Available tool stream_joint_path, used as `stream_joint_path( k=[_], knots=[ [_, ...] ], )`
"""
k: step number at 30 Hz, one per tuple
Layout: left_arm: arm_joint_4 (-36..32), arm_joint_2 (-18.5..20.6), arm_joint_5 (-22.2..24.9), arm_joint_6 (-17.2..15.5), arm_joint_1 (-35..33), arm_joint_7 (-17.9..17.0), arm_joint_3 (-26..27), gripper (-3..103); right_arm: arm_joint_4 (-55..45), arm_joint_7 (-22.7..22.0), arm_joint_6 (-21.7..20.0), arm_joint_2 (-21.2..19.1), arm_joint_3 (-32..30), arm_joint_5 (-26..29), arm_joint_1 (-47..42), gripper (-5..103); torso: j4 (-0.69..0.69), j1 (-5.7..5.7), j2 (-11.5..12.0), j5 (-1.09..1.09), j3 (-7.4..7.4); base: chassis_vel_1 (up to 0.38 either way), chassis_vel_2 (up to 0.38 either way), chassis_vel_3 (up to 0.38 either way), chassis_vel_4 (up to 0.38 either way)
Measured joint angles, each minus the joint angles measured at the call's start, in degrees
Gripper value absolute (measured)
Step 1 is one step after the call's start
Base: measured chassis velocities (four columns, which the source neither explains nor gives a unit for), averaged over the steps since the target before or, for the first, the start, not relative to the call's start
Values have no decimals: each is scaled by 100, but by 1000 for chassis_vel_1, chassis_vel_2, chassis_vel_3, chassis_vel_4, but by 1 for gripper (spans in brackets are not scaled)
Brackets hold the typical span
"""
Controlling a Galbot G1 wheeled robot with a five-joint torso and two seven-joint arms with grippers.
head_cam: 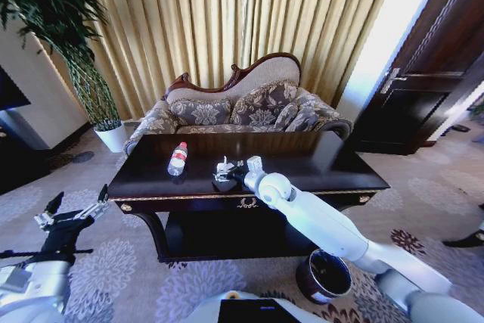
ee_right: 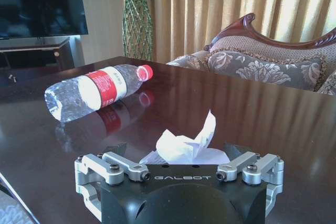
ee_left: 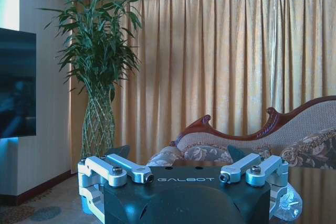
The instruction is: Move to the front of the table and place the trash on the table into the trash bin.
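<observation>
The dark glossy table [head_cam: 318, 160] stands right in front of me. On it lie a clear plastic bottle with a red label [head_cam: 177, 158] on its side and, to its right, a crumpled white tissue [head_cam: 224, 166]. My right arm reaches over the table's front edge. My right gripper [ee_right: 177, 150] is open, with the tissue [ee_right: 186, 142] between its fingers, and the bottle [ee_right: 97, 90] lies further off. The round dark trash bin [head_cam: 325, 275] stands on the carpet below my right arm. My left gripper [head_cam: 78, 200] hangs open and holds nothing off the table's left front corner.
A carved-back patterned sofa [head_cam: 242, 107] stands close behind the table. A tall plant in a white pot [head_cam: 113, 138] is at the back left, and a dark door [head_cam: 423, 81] at the right. Patterned carpet surrounds the table.
</observation>
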State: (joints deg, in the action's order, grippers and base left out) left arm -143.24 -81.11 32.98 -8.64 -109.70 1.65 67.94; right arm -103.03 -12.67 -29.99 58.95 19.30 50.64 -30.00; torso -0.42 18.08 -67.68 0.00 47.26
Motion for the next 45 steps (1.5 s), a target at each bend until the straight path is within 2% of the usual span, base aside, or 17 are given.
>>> stream_joint_path(
  k=[3,5,7,8,9,11,16,17,18,20,24,26,29,30,31,35,45],
  knots=[
    [0,1,-4,21,1,0,5,100,10,-2,1,8,3,-34,0,103,0,0,0,0,0,0,0,0,0],
    [0,-9,-14,38,1,0,5,100,10,-8,1,8,5,-39,-1,100,0,0,0,0,0,0,0,0,0],
    [0,-41,-47,70,-10,9,5,100,7,-19,2,2,6,-46,-1,91,0,0,0,0,0,0,0,0,0],
    [0,-53,-61,78,-15,15,3,100,4,-21,2,-2,6,-47,-2,91,0,0,0,0,0,0,0,0,0],
    [0,-77,-85,92,-28,25,1,100,-1,-25,2,-15,5,-51,-6,81,0,0,0,0,0,0,0,0,0],
    [0,-84,-91,98,-33,31,0,100,-4,-26,2,-22,2,-56,-11,81,0,0,0,0,0,0,0,0,0],
    [0,-85,-107,113,-35,41,-6,100,-34,-28,2,-56,-42,-71,-70,59,0,0,0,0,0,0,0,0,0],
    [0,-77,-108,118,-34,41,-6,100,-41,-28,2,-62,-60,-72,-87,59,0,0,0,0,0,0,0,0,0],
    [0,-70,-109,123,-34,43,-6,100,-44,-29,2,-63,-72,-72,-94,48,-1,0,0,0,0,0,0,0,0],
    [0,-65,-109,129,-37,43,-6,100,-45,-29,2,-64,-85,-72,-100,48,0,0,0,0,0,0,0,0,0],
    [0,-60,-112,134,-41,44,-5,100,-44,-28,2,-59,-122,-72,-128,26,0,0,0,0,0,0,0,0,0],
    [0,-62,-113,134,-40,45,-8,100,-43,-28,3,-59,-126,-74,-139,26,0,0,0,0,0,0,0,0,0],
    [0,-70,-115,135,-39,46,-13,100,-43,-26,8,-57,-130,-90,-184,10,0,0,0,0,0,0,0,0,0],
    [0,-70,-115,135,-39,46,-13,100,-43,-26,8,-57,-130,-90,-184,10,0,0,0,0,0,0,0,0,0],
    [0,-70,-115,135,-39,47,-13,100,-43,-25,10,-54,-134,-98,-200,4,0,0,0,0,0,0,0,0,0],
    [0,-53,-115,135,-29,47,-11,100,-77,-25,16,-47,-179,-107,-228,0,0,0,0,0,0,0,0,0,0],
    [0,-21,-97,133,0,44,-33,100,-343,-118,33,-132,-509,-60,-383,0,0,-1,0,0,0,0,0,0,0]
  ],
)
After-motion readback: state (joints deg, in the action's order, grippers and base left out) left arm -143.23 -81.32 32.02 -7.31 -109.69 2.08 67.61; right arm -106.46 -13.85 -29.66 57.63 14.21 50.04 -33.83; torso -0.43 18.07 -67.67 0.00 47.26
